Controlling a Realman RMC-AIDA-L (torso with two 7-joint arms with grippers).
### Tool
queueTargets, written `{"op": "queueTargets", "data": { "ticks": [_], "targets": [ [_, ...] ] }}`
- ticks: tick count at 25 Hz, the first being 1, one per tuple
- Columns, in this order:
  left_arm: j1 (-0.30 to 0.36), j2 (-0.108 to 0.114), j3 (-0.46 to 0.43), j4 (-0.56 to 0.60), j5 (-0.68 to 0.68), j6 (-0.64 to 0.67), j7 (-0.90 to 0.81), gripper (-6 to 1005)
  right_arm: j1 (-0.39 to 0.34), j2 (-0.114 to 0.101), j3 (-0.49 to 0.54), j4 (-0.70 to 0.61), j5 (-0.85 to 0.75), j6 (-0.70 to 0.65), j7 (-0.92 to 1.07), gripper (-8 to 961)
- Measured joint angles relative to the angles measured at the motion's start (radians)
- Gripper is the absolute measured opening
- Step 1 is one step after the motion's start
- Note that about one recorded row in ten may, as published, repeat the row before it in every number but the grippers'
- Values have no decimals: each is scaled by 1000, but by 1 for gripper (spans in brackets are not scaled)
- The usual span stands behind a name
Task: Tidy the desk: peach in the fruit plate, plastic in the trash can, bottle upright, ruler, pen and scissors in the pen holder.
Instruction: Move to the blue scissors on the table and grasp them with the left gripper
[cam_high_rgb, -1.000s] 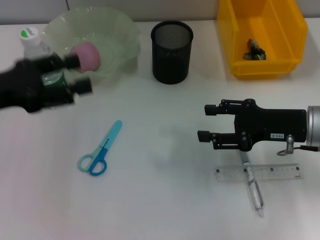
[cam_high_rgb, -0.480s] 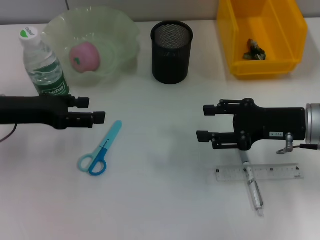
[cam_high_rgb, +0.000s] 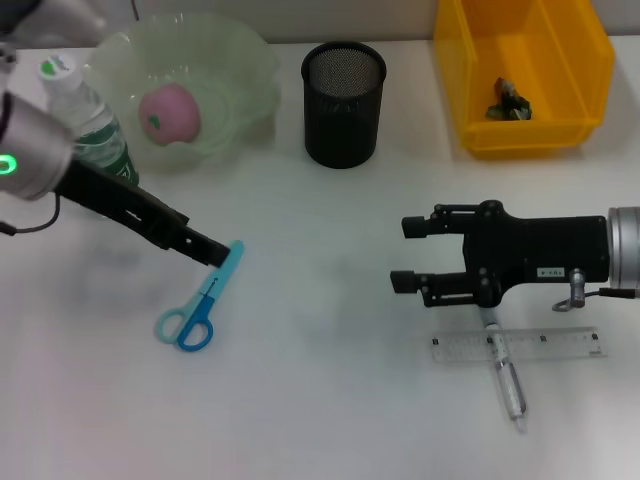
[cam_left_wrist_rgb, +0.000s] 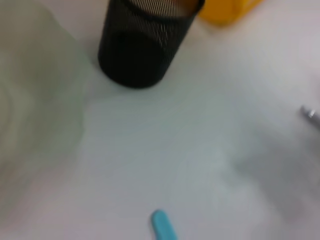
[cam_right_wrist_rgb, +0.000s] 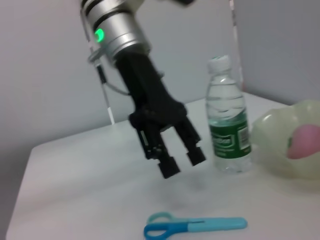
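Reaching w/ fingers spread, left gripper (cam_high_rgb: 212, 251) hangs just above the scissors (cam_high_rgb: 200, 297) at lower left of head view, a light, stiff, flat item prob. best pinched across the capped blade; right gripper (cam_high_rgb: 402, 255), also spread, idles centre-right.
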Motion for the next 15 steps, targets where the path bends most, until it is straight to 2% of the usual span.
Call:
{"op": "queueTargets", "data": {
  "ticks": [1,2,5,6,10,13,15],
  "targets": [
    [0,0,0,0,0,0,0,798,0,0,0,0,0,0,0,726],
    [-38,-2,63,7,54,8,-60,798,0,2,-16,-13,0,-1,0,726],
    [-79,-5,107,7,119,3,-132,798,3,3,-21,-24,-1,-1,0,726],
    [-114,-8,130,-4,165,-4,-193,798,3,4,-21,-32,-1,-1,-3,727],
    [-146,-8,159,-29,185,-5,-246,798,4,4,-21,-39,-1,-1,-7,726],
    [-207,-14,251,-111,192,-18,-343,797,7,4,-22,-42,-1,1,-8,726],
    [-214,-15,262,-126,192,-23,-355,797,7,4,-23,-42,-1,0,-9,725]
  ]
}}
